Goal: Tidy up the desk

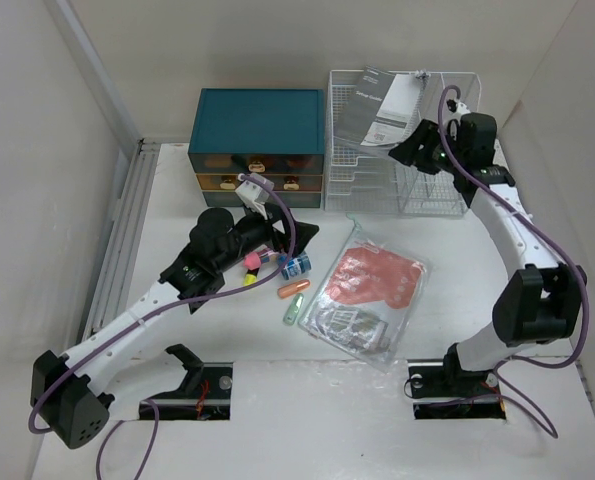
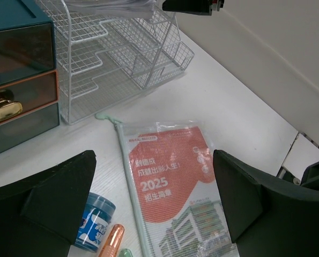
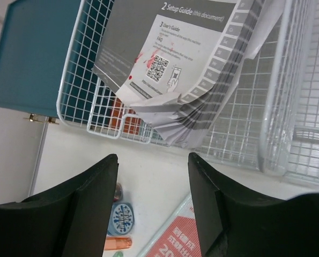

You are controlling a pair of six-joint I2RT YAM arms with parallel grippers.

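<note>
On the white desk [image 1: 317, 400] lies a clear mesh pouch [image 1: 367, 290] [image 2: 170, 176] [image 3: 172, 241] with a red brochure inside. Left of it are a blue jar [image 1: 296, 266] [image 2: 96, 219] [image 3: 120, 218], an orange tube [image 1: 294, 291] [image 2: 112, 241], a green tube [image 1: 295, 308] and a pink-yellow marker [image 1: 260, 260]. My left gripper [image 1: 295, 240] [image 2: 154, 160] hovers open over the jar and the pouch's left edge, holding nothing. My right gripper [image 1: 409, 150] [image 3: 153, 158] is open and empty, up at the wire rack [image 1: 377, 170] [image 3: 288, 107], just short of a grey setup booklet [image 1: 389, 105] [image 3: 170, 48] that overhangs the rack's top.
A teal drawer chest [image 1: 257, 125] [image 2: 14, 32] [image 3: 30, 53] stands at the back, touching the wire rack's left side. Pale walls close in the left, back and right. Two cut-out slots [image 1: 192, 390] [image 1: 457, 385] at the front edge hold the arm bases.
</note>
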